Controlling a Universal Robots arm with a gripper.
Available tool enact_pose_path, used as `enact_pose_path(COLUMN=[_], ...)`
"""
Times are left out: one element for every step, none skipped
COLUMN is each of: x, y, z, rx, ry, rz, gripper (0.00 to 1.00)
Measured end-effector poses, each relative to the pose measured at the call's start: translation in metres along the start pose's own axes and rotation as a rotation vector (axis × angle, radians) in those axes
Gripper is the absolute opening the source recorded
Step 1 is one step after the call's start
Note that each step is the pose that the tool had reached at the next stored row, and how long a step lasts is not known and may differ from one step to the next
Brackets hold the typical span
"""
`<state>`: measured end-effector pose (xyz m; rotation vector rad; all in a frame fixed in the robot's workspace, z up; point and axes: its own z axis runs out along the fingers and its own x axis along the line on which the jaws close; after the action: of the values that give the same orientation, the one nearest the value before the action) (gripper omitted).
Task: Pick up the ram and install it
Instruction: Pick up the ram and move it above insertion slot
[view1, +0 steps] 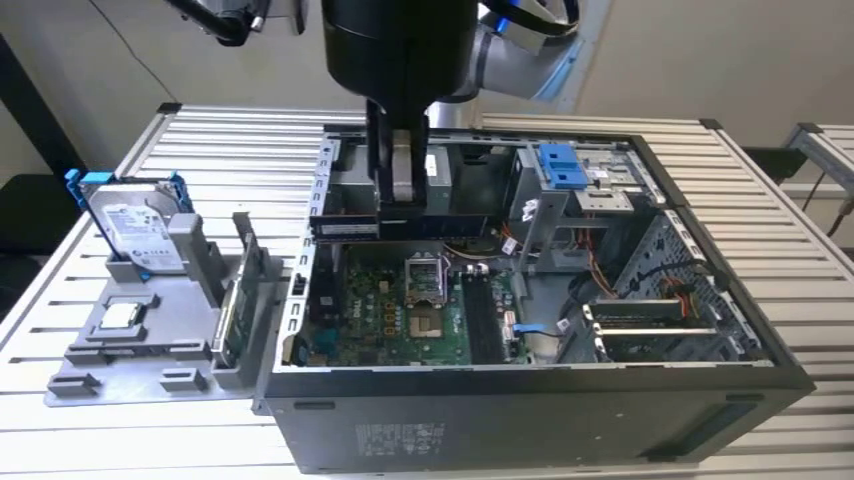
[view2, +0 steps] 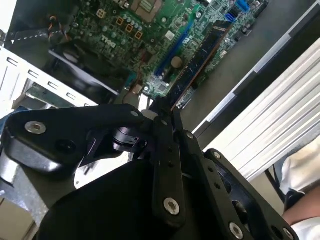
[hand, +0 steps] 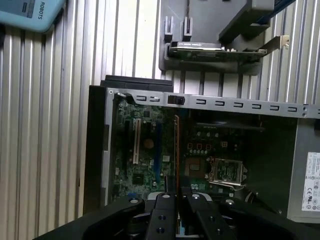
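Right now we are looking at the claw (view1: 400, 208) clamping the ram (view1: 350, 229) near the middle of its length — shut tight on its two flat faces. The ram is hanging straight under the claw, edge down, above the motherboard (view1: 387, 325) inside the open computer case (view1: 534, 425), and as far as we are seeing it is not touching the board. Its long axis is running level, sticking out to both sides of the claw, from the exterior view's left to its right. In the first wrist view we are seeing it edge-on, reaching out ahead of the claw beside the processor socket (hand: 226, 171). The dark memory slots (view1: 477, 322) are lying below the claw, off toward the exterior view's right — and, we are judging, running crosswise to the ram's axis.
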<state>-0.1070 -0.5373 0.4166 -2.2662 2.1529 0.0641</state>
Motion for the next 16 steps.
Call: enact_pose_path(x=[0.0002,0.0004,0.0006,0.0007,0.0009,0.001,0.0012,0.0013,0.0015,0.0016,0.0018,0.0019,0.0021,0.0022,0.0024,0.0025], y=[-0.0035,-0.0065,-0.0096,-0.0125,-0.0153,-0.018,-0.0207,-0.0233,-0.026,-0.0288,-0.0312,-0.0336,-0.036,-0.0386,-0.0413,-0.0441], z=[0.0004,0.0008,0.0011,0.0015,0.0019,0.0023,0.0027,0.003,0.0033,0.0037,0.0041,0.0046,0.0049,0.0052,0.0056,0.0058], rx=[0.0,0.0,0.0,0.0,0.0,0.0,0.0001,0.0,0.0,0.0,0.0,0.0001,0.0001,0.0001,0.0001,0.0], ry=[0.0,0.0,0.0001,0.0,0.0,-0.0001,0.0,0.0,0.0001,0.0002,0.0001,0.0,0.0001,0.0001,0.0,0.0001], rz=[0.0,0.0,0.0,0.0,0.0,0.0,0.0,-0.001,-0.001,-0.001,-0.001,-0.001,-0.001,-0.001,-0.001,-0.001], gripper=[0.14,0.14,0.14,0.14,0.14,0.14,0.14,0.14,0.14,0.14,0.14,0.14,0.14,0.14,0.14,0.14])
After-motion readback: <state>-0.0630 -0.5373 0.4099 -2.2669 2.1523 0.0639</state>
